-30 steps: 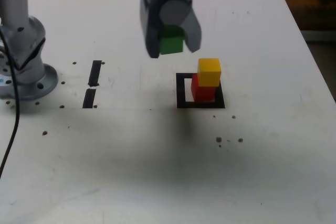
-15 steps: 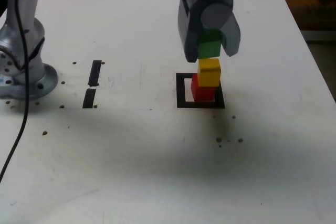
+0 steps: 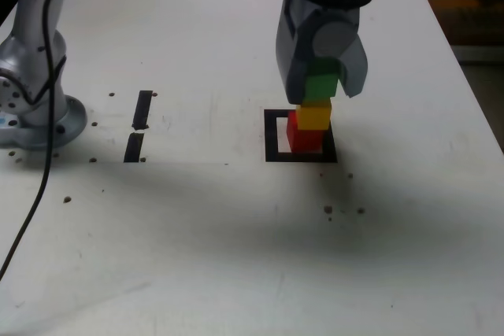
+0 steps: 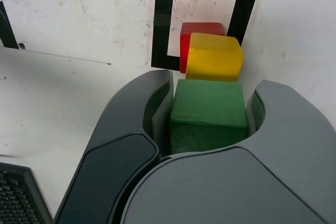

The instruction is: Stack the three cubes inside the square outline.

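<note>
- My jaws are clamped on the green cube, one jaw on each side face, so they stand only as wide as the cube itself.
- In the exterior view the green cube sits right over the yellow cube; I cannot tell whether the two faces touch or a sliver of gap is left.
- The yellow cube rests on the red cube, shifted a little toward the exterior view's right so it overhangs slightly.
- The red cube stands inside the square outline, against the side at the exterior view's right, with white floor showing on the other side.
- Handling, as I judge it: the cubes look small, stiff and light, with matte faces that should not slip. Flat opposite faces are the natural hold, which is the hold I have.
- Being light, the stack will likely topple at a nudge, so I want a straight release with no sideways drag.
- The wrist view shows the green cube slightly off line with the yellow one, which calls for care.
- Count: three cubes, one red, one yellow, one green; one square outline; two short black strips on the worktop, well apart from the stack.
</note>
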Controlling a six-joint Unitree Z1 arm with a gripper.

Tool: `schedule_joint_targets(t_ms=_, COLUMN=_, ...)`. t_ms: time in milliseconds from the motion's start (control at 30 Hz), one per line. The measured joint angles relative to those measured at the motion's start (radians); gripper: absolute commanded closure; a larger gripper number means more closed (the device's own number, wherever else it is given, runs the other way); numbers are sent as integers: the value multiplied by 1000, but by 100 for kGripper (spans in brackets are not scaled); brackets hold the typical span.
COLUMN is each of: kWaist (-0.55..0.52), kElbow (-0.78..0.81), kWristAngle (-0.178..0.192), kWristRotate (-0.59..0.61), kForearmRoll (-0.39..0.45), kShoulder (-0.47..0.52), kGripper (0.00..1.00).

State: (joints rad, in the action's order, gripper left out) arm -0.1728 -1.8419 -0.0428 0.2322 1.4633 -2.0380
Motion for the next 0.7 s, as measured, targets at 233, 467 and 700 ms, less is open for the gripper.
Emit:
schedule_joint_targets(t_ms=233, kWaist=11, kElbow=-9, kWristAngle=-3, kWristRotate=-9, kForearmRoll=-2, kShoulder=-6, kGripper=54)
schedule_joint_targets(t_ms=467, kWaist=13, kElbow=10, kWristAngle=-2, kWristRotate=-20, kForearmRoll=-23, kShoulder=-9, kGripper=50)
schedule_joint_targets(t_ms=700, kWaist=14, kElbow=30, kWristAngle=3, kWristRotate=-29, kForearmRoll=-52, kShoulder=-10, kGripper=40)
